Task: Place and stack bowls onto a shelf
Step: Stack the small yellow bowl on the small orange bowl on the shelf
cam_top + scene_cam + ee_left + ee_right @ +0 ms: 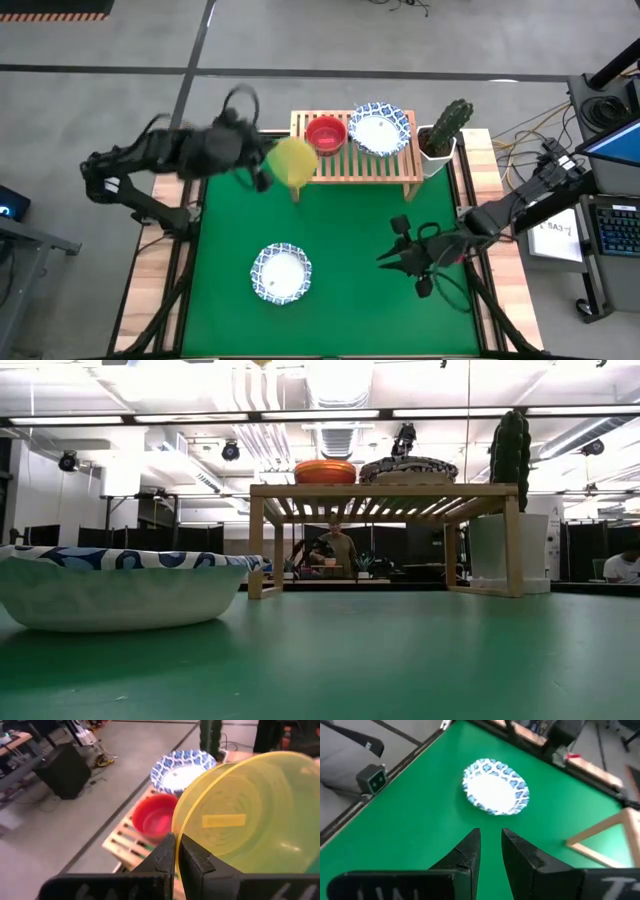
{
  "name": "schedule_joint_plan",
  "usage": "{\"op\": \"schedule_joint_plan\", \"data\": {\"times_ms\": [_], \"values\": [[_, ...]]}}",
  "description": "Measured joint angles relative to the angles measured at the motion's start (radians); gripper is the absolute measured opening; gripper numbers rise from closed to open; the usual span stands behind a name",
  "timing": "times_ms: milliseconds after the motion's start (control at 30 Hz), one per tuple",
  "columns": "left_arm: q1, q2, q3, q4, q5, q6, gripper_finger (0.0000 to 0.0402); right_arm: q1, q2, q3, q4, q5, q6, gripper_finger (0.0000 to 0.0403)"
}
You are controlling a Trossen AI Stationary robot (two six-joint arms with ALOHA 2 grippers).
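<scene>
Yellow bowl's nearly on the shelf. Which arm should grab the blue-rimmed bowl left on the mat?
Probably the right: the right gripper hovers empty over the mat beside that bowl, while the left gripper is clamped on the yellow bowl at the shelf.

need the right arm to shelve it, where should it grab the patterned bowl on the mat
Pinch the rim of the bowl from above, on the side facing the right end effector. It sits upright and open on the mat, so only its thin rim fits between the fingers.

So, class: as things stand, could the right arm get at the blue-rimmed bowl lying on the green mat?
Probably yes. The right gripper hovers nearly closed over bare green mat, and nothing lies between it and the blue-rimmed bowl. The left gripper is up by the shelf with the yellow bowl.
</scene>
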Motion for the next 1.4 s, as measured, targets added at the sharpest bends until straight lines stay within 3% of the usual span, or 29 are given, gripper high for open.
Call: {"op": "schedule_joint_plan", "data": {"times_ms": [167, 267, 467, 667, 1067, 1400], "values": [[0.251, 0.077, 0.016, 0.102, 0.283, 0.075, 0.0, -0.037, -0.107, -0.023, 0.001, -0.001, -0.053, 0.0068], [0.383, 0.135, 0.016, 0.139, 0.347, 0.076, 0.0, -0.054, -0.166, -0.055, 0.012, 0.0, -0.055, 0.0068], [0.551, 0.246, 0.015, 0.155, 0.591, 0.083, 0.0, -0.059, -0.253, -0.16, 0.139, 0.0, -0.069, 0.0068], [0.601, 0.305, 0.015, 0.2, 0.591, 0.091, 0.0, -0.059, -0.308, -0.225, 0.166, 0.0, -0.083, 0.0068], [0.607, 0.335, 0.015, 0.284, 0.592, 0.103, 0.0001, -0.059, -0.319, -0.23, 0.165, 0.0, -0.07, 0.0068], [0.607, 0.335, 0.015, 0.297, 0.592, 0.102, 0.0056, -0.059, -0.318, -0.23, 0.166, 0.0, -0.018, 0.0068]]}}
